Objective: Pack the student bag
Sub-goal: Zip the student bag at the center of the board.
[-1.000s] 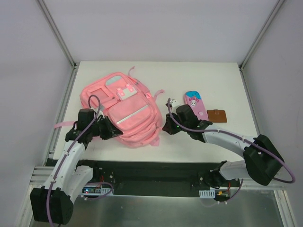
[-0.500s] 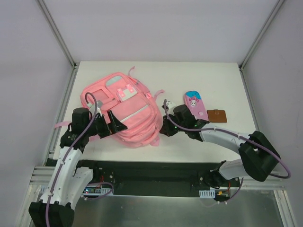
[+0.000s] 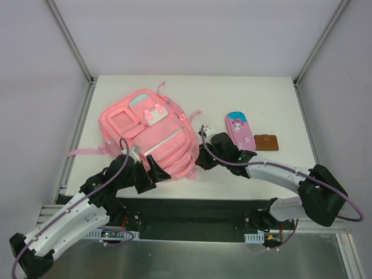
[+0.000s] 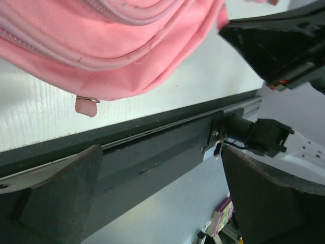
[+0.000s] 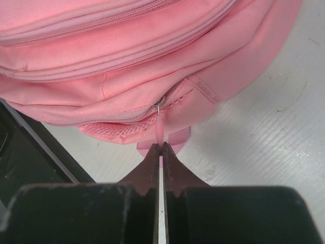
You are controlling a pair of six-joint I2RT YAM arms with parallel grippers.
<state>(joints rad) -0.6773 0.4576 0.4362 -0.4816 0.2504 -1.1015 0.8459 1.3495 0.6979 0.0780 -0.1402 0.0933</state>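
Observation:
The student bag (image 3: pixel 148 136), a large pink backpack, lies flat on the white table, left of centre. My left gripper (image 3: pixel 154 172) stands wide open at the bag's near edge, holding nothing. In the left wrist view its fingers (image 4: pixel 56 195) frame the table edge, with the bag (image 4: pixel 101 46) above them. My right gripper (image 3: pixel 201 160) is at the bag's near right corner. In the right wrist view it (image 5: pixel 161 150) is shut on a thin pink zip pull (image 5: pixel 160 129) hanging from the bag (image 5: pixel 127 51).
A pink cartoon pencil case (image 3: pixel 240 129) and a small brown wallet (image 3: pixel 266 142) lie right of the bag. A black rail (image 3: pixel 192 206) runs along the table's near edge. Grey walls and frame posts enclose the table.
My left gripper opened, let go of the bag and pulled back to the bag's near edge. My right gripper shifted slightly left, staying shut.

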